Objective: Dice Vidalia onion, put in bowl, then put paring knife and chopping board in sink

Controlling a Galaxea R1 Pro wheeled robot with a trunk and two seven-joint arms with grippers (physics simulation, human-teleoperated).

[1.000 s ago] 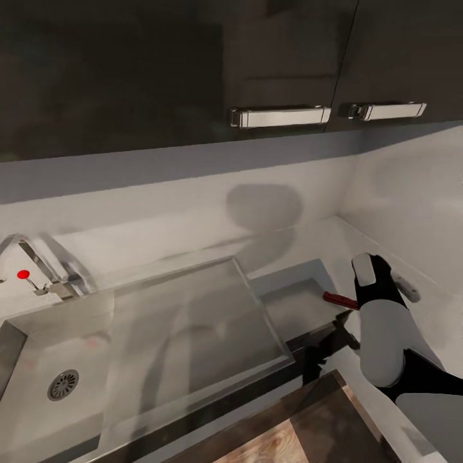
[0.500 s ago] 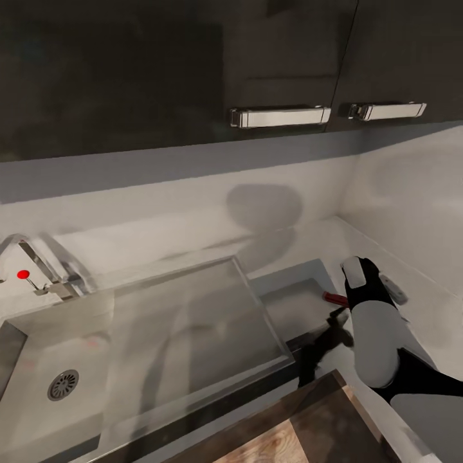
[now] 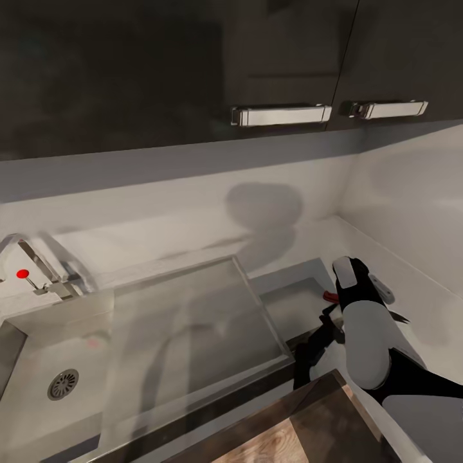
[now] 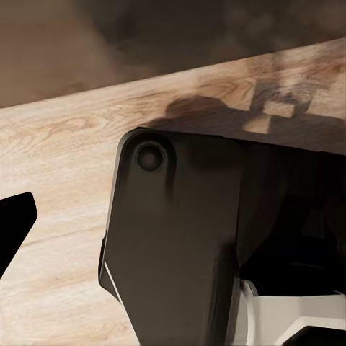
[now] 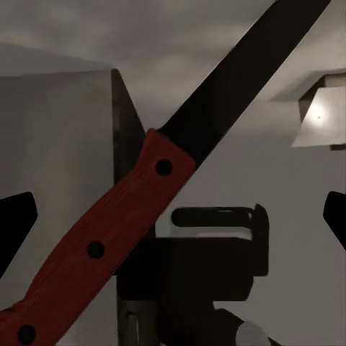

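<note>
Since a second ago the right gripper [image 3: 334, 307] has shifted left, fingers wide open around the paring knife [image 5: 137, 216] over the surface right of the sink [image 3: 193, 334]; grip it, then carry it level above the basin before releasing.

head high over sink [image 3: 58, 360], wrist close-ups

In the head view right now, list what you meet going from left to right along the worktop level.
Red tap knob → sink drain → flat drainboard → paring knife → right gripper.
</note>
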